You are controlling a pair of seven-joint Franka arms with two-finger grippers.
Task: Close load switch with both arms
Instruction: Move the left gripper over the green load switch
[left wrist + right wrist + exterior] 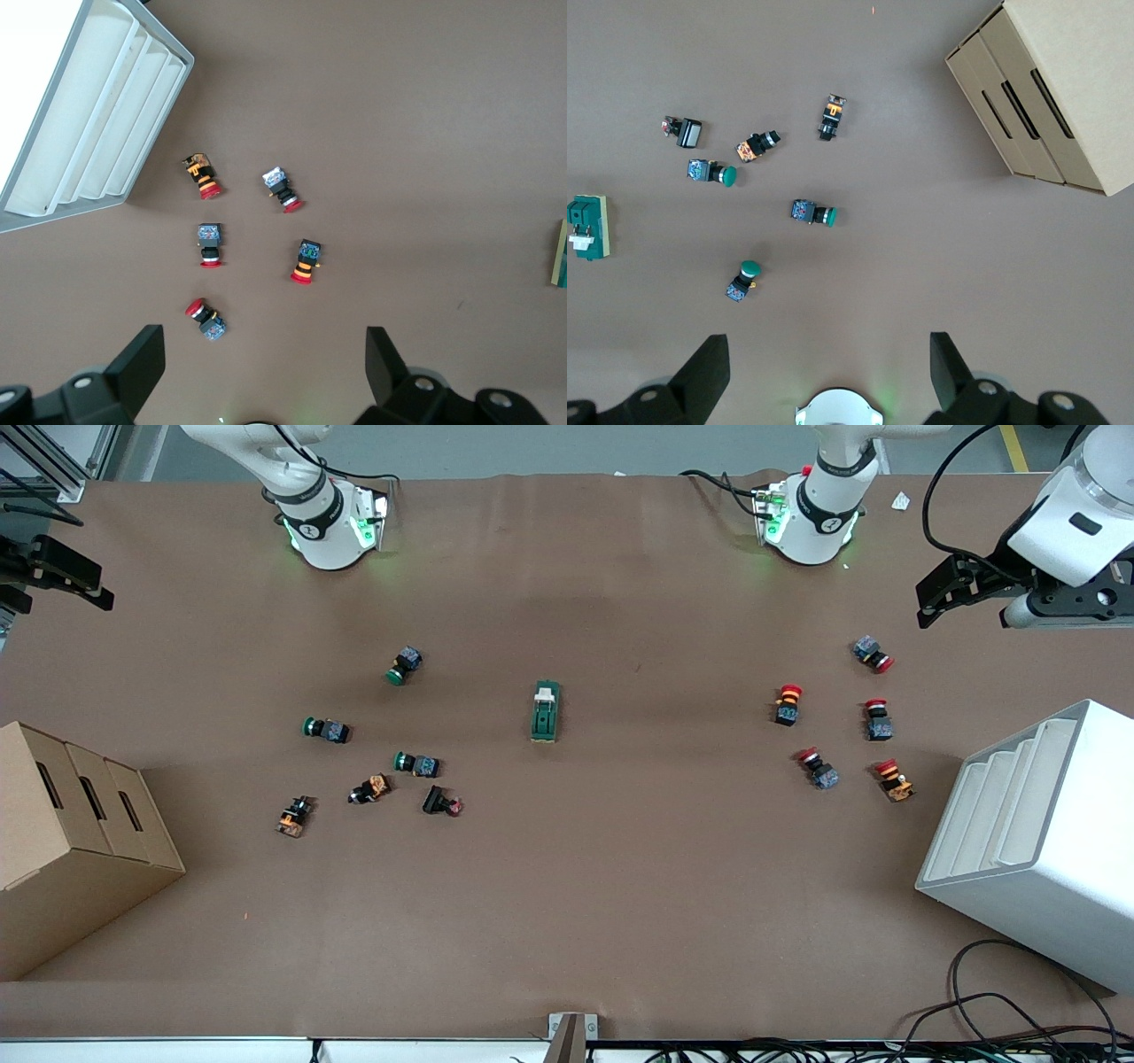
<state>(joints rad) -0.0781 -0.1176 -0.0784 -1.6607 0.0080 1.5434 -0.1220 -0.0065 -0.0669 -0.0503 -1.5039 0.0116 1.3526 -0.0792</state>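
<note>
The load switch point(546, 711), a dark-green block with a white lever at the end toward the robot bases, lies flat at the middle of the table. It shows at the edge of the left wrist view point(561, 252) and in the right wrist view point(588, 227). My left gripper point(930, 602) hangs high over the left arm's end of the table, open and empty point(263, 354). My right gripper point(89, 584) hangs high over the right arm's end, open and empty point(828, 363). Both are well away from the switch.
Several red-capped push buttons point(787, 703) lie toward the left arm's end, beside a white slotted rack point(1036, 833). Several green-capped and orange push buttons point(416, 763) lie toward the right arm's end, near a cardboard box point(71, 833). Cables point(1001, 1019) trail at the front edge.
</note>
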